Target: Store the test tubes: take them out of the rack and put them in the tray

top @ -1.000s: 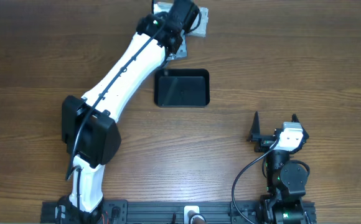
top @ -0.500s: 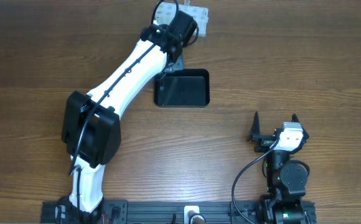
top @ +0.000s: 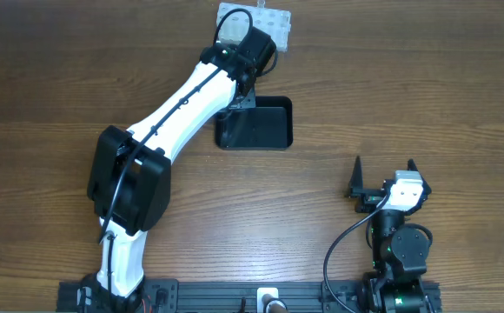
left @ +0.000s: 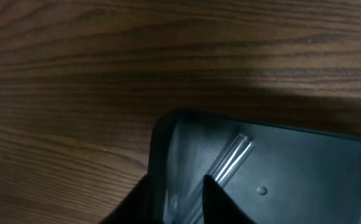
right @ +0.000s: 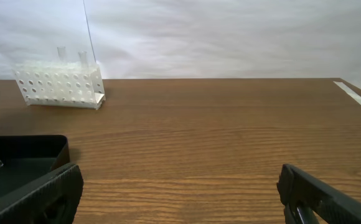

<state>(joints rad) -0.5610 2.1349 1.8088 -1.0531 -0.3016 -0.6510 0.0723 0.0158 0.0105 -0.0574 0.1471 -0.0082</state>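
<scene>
From my remote station I am watching the left arm stretching up the desk (top: 426, 78) toward its far edge. The left gripper (left: 179, 198) is hanging over the far-left corner of the black tray (top: 269, 130). Its fingers are pinching a clear test tube (left: 233, 158), which is slanting out from between them over the inside of the tray, just past the rounded corner wall. I cannot tell whether the tube's far end is touching the tray floor. In the right wrist view, the tip of that same tube is poking in above the tray at the frame's edge.

The white perforated rack (top: 265, 19) is standing just beyond the tray, near the desk's far edge, partly covered by the left wrist in the top view. Two more tubes (right: 83, 57) are standing upright in it, side by side toward one end, their rims rising above the top.

The right gripper (top: 383, 165) is sitting close to its own base at the near right of the desk, well apart from tray and rack. Its fingers are spread wide and holding nothing, pointing across the bare wood toward the far edge.
</scene>
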